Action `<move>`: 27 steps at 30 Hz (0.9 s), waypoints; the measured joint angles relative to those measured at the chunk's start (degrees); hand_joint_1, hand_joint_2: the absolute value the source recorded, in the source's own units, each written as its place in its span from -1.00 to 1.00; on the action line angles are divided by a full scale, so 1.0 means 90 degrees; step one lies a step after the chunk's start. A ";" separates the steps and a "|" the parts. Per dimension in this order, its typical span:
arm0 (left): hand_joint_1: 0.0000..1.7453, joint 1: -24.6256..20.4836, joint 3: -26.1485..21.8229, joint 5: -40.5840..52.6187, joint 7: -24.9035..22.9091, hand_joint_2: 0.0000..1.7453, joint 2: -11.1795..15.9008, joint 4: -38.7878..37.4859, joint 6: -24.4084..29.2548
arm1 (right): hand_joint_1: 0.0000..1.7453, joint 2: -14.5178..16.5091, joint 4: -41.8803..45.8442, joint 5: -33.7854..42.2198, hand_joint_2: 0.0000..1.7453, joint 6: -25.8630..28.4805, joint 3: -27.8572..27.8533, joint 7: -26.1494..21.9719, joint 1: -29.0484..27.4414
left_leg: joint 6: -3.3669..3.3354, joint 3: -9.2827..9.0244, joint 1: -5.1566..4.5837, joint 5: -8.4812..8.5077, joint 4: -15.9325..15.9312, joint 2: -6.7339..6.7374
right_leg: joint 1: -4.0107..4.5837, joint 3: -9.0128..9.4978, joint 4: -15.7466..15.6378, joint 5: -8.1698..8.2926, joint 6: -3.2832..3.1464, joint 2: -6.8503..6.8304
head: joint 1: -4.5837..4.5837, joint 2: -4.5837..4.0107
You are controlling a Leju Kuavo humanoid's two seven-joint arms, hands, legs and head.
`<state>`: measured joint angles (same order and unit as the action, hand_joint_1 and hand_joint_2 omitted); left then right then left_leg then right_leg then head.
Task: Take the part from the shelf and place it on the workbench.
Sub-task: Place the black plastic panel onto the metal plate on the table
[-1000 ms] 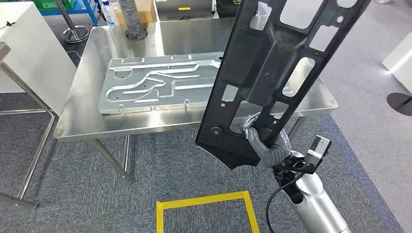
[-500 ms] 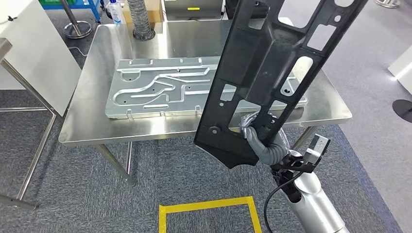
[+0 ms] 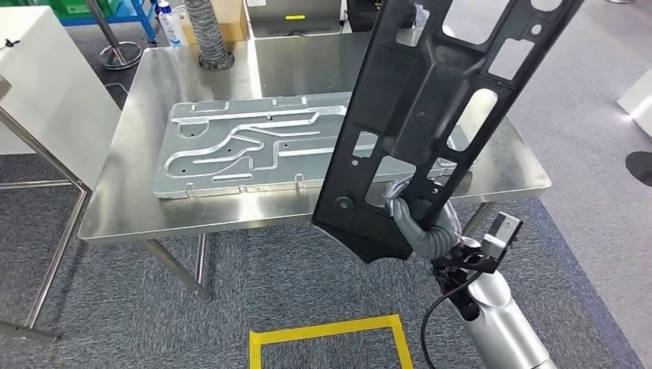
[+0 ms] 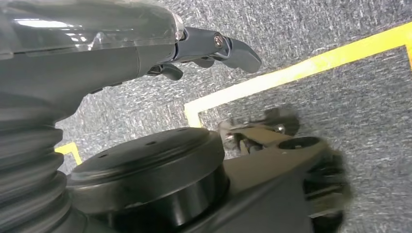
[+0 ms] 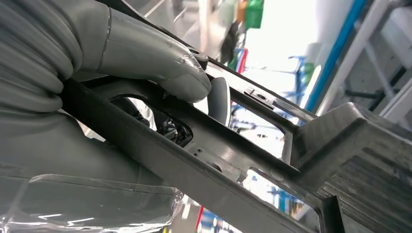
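The part [image 3: 430,115] is a long black plastic panel with several cut-outs, held nearly upright in the head view, its lower end just off the near edge of the steel workbench [image 3: 131,200]. My right hand [image 3: 407,215] grips its lower section through a cut-out; close up, the thumb [image 5: 160,58] presses on a black rib of the part [image 5: 233,145]. My left hand [image 4: 214,46] hangs over the grey carpet, fingers apart and holding nothing.
A large embossed metal plate [image 3: 254,146] lies on the workbench. A ribbed hose [image 3: 206,34] and a bottle [image 3: 166,21] stand at its far side. A white cabinet [image 3: 46,84] is at left. Yellow tape [image 3: 330,332] marks the floor.
The whole view has shifted slightly as the camera moved; the workbench sits a little differently in frame. My right hand keeps its grip on the part in the same pose.
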<state>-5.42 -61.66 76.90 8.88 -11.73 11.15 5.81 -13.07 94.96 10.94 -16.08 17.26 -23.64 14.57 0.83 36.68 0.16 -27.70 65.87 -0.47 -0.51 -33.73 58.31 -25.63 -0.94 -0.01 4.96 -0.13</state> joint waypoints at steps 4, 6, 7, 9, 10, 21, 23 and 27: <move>-1.00 0.0014 -0.0012 -0.0007 0.0051 1.00 0.0008 0.0000 -0.0014 | 1.00 0.0002 -0.0069 -0.0592 1.00 0.0216 -0.0162 0.0052 0.0198 | -0.0115 -0.0328 -0.0041 0.0222 -0.0792 -0.0003 | 0.0024 -0.0038 0.0051 -0.0025 0.0114 0.0027 | 0.0000 0.0000; -1.00 0.0021 -0.0012 0.0005 0.0071 1.00 0.0012 0.0000 -0.0025 | 1.00 0.0040 -0.0199 -0.1101 1.00 0.0311 -0.0301 0.0105 0.0441 | -0.0200 -0.0334 -0.0034 0.0259 -0.0848 0.0006 | 0.0011 -0.0058 0.0067 -0.0040 0.0177 0.0033 | -0.0001 0.0000; -1.00 0.0021 -0.0012 0.0016 0.0080 1.00 0.0013 0.0000 -0.0032 | 1.00 0.0072 -0.0309 -0.1397 1.00 0.0368 -0.0392 0.0121 0.0623 | -0.0241 -0.0346 -0.0026 0.0284 -0.0885 0.0020 | 0.0004 -0.0107 0.0176 -0.0118 0.0204 0.0034 | -0.0001 0.0000; -1.00 0.0018 -0.0012 0.0035 0.0094 1.00 0.0016 0.0000 -0.0054 | 1.00 0.0136 -0.0651 -0.2073 1.00 0.0530 -0.0575 0.0124 0.1095 | -0.0291 -0.0359 -0.0020 0.0317 -0.0930 0.0055 | -0.0015 -0.0388 0.0776 -0.0449 0.0247 0.0033 | -0.0002 0.0000; -1.00 0.0020 -0.0012 0.0043 0.0097 1.00 0.0019 0.0000 -0.0067 | 1.00 0.0157 -0.0875 -0.2408 1.00 0.0617 -0.0634 0.0119 0.1356 | -0.0301 -0.0356 -0.0024 0.0321 -0.0931 0.0075 | -0.0020 -0.0602 0.1213 -0.0641 0.0267 0.0032 | -0.0002 0.0000; -1.00 0.0011 0.0019 0.0126 0.0233 1.00 0.0041 0.0000 -0.0107 | 1.00 0.0342 -0.4183 -0.6134 1.00 0.1765 0.0225 0.0046 0.4657 | -0.0094 -0.0284 -0.0047 0.0257 -0.0793 0.0174 | 0.0003 -0.0256 0.0092 0.0124 0.0114 0.0058 | -0.0001 0.0000; -1.00 0.0009 0.0039 0.0135 0.0234 1.00 0.0041 0.0000 -0.0110 | 1.00 0.0338 -0.4767 -0.6640 1.00 0.1908 0.0639 0.0076 0.5140 | -0.0027 -0.0162 -0.0027 0.0100 -0.0544 0.0141 | -0.0007 -0.0242 0.0062 0.0145 0.0032 0.0049 | -0.0001 0.0000; -1.00 0.0007 0.0060 0.0126 0.0234 1.00 0.0038 0.0000 -0.0112 | 1.00 0.0302 -0.5901 -0.7373 1.00 0.2157 0.1443 0.0108 0.5756 | 0.0014 0.0554 0.0005 -0.0502 0.0925 0.0112 | 0.0030 -0.0209 0.0057 0.0128 -0.0048 0.0028 | 0.0000 0.0000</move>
<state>-5.35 -61.12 78.04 10.99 -11.39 11.15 4.80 -10.36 41.85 -55.41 3.34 30.25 -22.67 66.37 0.95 41.67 0.21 -32.21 74.19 0.54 -0.24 -35.61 58.82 -24.47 -1.36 0.24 4.96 -0.13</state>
